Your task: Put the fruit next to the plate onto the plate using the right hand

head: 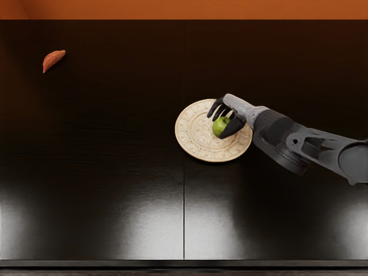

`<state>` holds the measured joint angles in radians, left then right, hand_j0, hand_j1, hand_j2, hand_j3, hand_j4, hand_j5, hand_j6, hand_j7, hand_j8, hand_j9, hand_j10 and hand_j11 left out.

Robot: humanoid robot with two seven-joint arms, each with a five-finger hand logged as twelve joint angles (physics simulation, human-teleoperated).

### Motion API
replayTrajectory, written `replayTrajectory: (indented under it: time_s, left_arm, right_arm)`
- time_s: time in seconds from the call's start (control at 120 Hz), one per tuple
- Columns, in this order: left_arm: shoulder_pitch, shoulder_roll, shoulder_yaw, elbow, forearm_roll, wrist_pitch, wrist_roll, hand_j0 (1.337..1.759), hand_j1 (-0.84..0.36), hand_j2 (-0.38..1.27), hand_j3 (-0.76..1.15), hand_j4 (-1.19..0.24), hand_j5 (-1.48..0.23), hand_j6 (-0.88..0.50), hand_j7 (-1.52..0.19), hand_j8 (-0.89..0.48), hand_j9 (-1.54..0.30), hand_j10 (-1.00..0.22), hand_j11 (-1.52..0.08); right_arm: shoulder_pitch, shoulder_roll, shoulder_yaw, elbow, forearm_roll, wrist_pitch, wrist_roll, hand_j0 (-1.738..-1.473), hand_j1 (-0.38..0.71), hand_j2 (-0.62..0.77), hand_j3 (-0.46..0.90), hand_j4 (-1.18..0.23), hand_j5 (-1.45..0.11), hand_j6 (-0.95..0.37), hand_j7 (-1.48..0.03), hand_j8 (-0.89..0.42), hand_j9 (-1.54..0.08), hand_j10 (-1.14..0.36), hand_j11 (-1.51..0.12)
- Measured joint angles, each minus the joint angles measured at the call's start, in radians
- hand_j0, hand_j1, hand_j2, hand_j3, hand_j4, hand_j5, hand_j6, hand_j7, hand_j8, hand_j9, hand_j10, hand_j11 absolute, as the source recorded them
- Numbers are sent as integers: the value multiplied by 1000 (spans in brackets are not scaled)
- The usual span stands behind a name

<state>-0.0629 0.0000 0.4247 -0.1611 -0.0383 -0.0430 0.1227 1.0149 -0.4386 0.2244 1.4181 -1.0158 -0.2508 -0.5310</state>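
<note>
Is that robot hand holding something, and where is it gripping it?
The right robot hand grips the green fruit, fingers curled over its top and sides, over the right part of the plate.

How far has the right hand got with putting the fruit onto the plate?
Done: the green fruit is over the patterned plate, not beside it. In hand: the right hand has its fingers curled around it. Left: letting go and pulling the arm clear; whether the fruit touches the plate I cannot tell.

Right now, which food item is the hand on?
The green fruit, held by the right hand over the plate. The orange one lies untouched at the far left.
</note>
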Motion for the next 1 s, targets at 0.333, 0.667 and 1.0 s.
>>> replayTrajectory:
  time_s: [0.333,0.667,1.0]
  left_arm:
    - [0,0,0,0,0,0,0,1658,55,49,0,-245,-318,-245,-318,-245,-318,-245,-318]
    - [0,0,0,-2,0,0,0,1658,55,49,0,-245,-318,-245,-318,-245,-318,-245,-318]
    - [30,0,3,-2,0,0,0,1658,55,49,0,-245,-318,-245,-318,-245,-318,-245,-318]
  right_arm:
    - [-7,-8,17,9,-3,-8,1,-1658,-32,27,0,-288,-387,-290,-379,-226,-384,-260,-381]
    - [8,-221,232,98,197,342,29,-1658,-244,-1,0,-95,-123,-96,-122,-83,-123,-89,-122]
    - [-23,-438,301,-150,488,832,339,-1658,-286,-6,0,-57,-72,-58,-71,-55,-72,-55,-71]
